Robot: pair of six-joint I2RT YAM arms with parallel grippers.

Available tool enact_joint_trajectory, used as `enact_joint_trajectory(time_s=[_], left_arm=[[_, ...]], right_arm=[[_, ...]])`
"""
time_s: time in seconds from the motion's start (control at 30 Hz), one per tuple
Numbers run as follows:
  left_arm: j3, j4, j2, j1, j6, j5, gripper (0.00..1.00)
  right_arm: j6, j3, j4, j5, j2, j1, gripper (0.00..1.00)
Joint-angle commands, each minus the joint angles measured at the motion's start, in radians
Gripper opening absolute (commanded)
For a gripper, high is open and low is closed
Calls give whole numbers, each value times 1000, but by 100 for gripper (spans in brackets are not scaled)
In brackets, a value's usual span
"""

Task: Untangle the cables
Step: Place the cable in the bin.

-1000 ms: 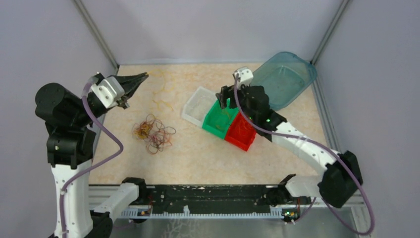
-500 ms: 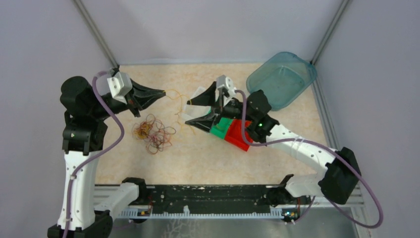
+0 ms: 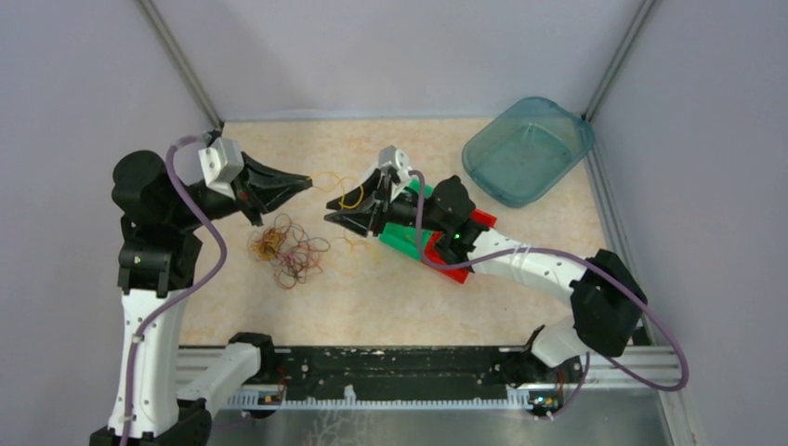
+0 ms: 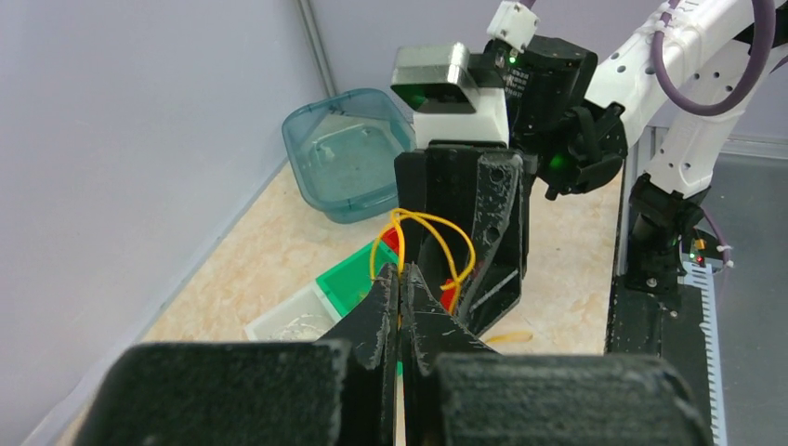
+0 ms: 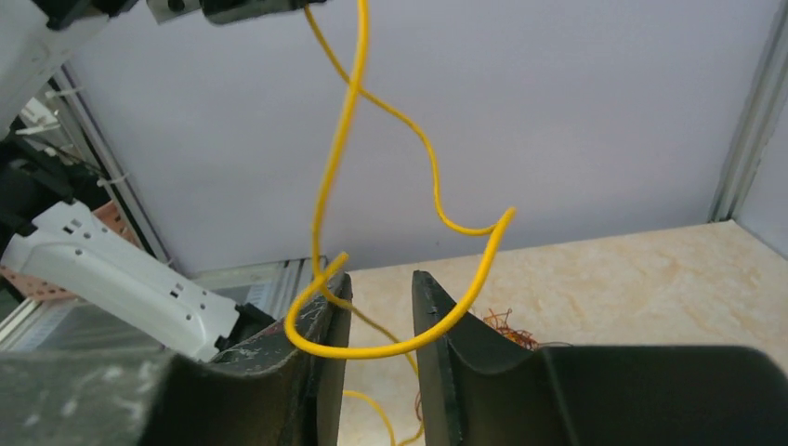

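Holding side, left gripper (image 3: 306,179): is clamping hard on the yellow cable (image 4: 437,223), jaws pressed flat together on one end. It is keeping the loop up off the table (image 3: 372,297), apart from the others.
Tangle: the rest of the cables (image 3: 286,249), orange, red and brown loops, are lying heaped on the table below the left gripper's tips. They are not touching the raised loop.
Yellow cable: is hanging in mid-air between the two grippers, twisting once on itself.
Receiving side, right gripper (image 5: 381,283): is facing the left one, jaws standing partly apart. The cable's lower bend is draping across the front of both fingers and is not being pinched. It is likely being placed to take that end so the twist can be drawn out.
Yellow cable's lower part: is hanging thin and yellowish under the right gripper.
Bins: the green bin (image 3: 401,240) and red bin (image 3: 453,268) are sitting under the right arm, and a white bin (image 4: 288,321) is showing beside them.
Teal tub (image 3: 558,121): is resting in the far right corner, well apart.
Obstacles: the bins are crowding the space below the right arm. The heap is sitting near enough to snag a sagging loop.
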Motion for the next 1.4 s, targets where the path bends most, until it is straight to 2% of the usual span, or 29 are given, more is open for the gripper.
enact_joint_trajectory(time_s=[0.0, 0.03, 0.1, 0.17, 0.2, 0.27, 0.33, 0.43, 0.47, 0.6, 0.77, 0.97, 1.2, 1.37], left_arm=[[-16, 25, -14, 4, -25, 10, 0], [-19, 27, -14, 4, -27, 9, 0], [-22, 25, -12, 4, -25, 2, 0], [-25, 1, -10, 4, 6, -16, 0], [-27, -17, -9, 4, 35, -33, 9], [-29, -65, -6, 4, 83, -108, 44], [-37, -116, -6, 3, 144, -168, 54], [-72, -150, -20, 4, 202, -273, 94], [-87, -151, -26, 3, 208, -306, 99], [-113, -174, -33, 3, 246, -412, 100], [-124, -213, -17, 3, 282, -552, 100], [-182, -192, -29, 5, 306, -664, 100], [-216, -119, -79, 5, 267, -744, 100], [-221, -89, -98, 5, 247, -772, 100]], right_arm=[[-8, 31, 129, 75, -27, 11, 27], [-10, 29, 128, 77, -31, 10, 22], [-23, 24, 114, 79, -42, 10, 3], [-45, 14, 76, 104, -63, 8, 0], [-65, 9, 45, 122, -79, 4, 0], [-111, -2, -35, 165, -124, -13, 0], [-152, -25, -114, 195, -164, -50, 0], [-174, -100, -147, 232, -216, -135, 0], [-170, -127, -151, 243, -229, -166, 0], [-173, -188, -216, 248, -235, -264, 0], [-217, -208, -317, 319, -197, -287, 0], [-157, -246, -198, 373, -126, -287, 0], [-199, -230, -167, 490, -31, -288, 0], [-211, -297, -168, 537, -28, -290, 0]])
